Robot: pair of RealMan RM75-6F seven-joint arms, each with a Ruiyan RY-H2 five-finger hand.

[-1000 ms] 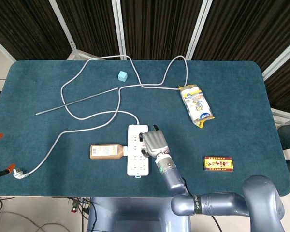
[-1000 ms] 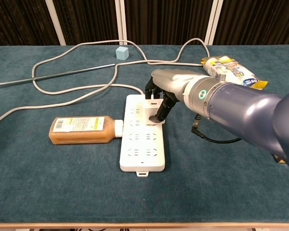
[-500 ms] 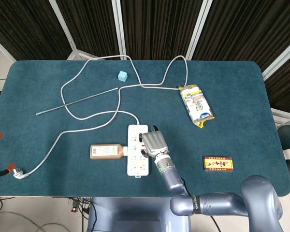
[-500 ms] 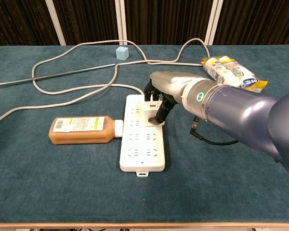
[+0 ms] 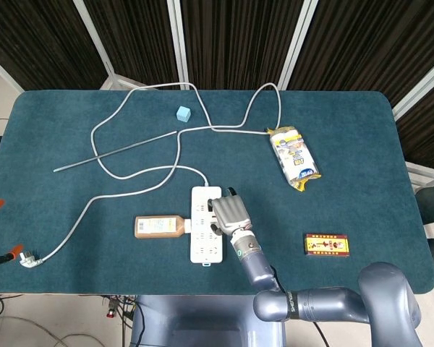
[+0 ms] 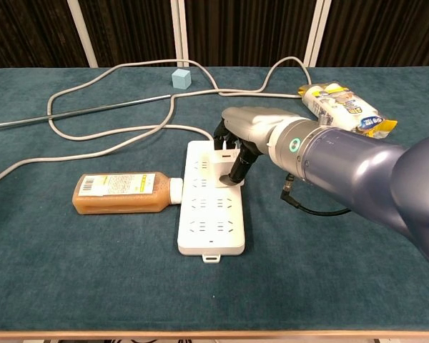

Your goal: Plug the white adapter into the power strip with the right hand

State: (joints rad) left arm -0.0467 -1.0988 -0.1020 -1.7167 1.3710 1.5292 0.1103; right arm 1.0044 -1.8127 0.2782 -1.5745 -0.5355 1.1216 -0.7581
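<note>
Nearest the front edge: white power strip lying flat on the blue-green table, long axis running front to back. Its grey cord leaves the far end and loops widely across the table.

Just left of the strip, touching its side: a plastic bottle on its side, white cap toward the strip, filled with an amber-brown liquid, label facing up.

Right hand reaches in from the right over the far half of the strip, fingers curled down around the white adapter. The adapter sits upright on the strip's top face under the fingers; whether its pins are fully seated cannot be told, as the hand covers much of it. Dark thumb tip rests at the adapter's near side.

Right of the hand, in the head view: a small red and yellow box, flat, well apart from the strip.

Farther back on the right: a yellow and white snack bag, lying flat.

Left and mid-table: a thin metal rod lying slantwise, crossed by the cord.

Far side: a small light-blue cube, inside the cord's loop.

Left hand partly seen at the left edge of the head view.
</note>
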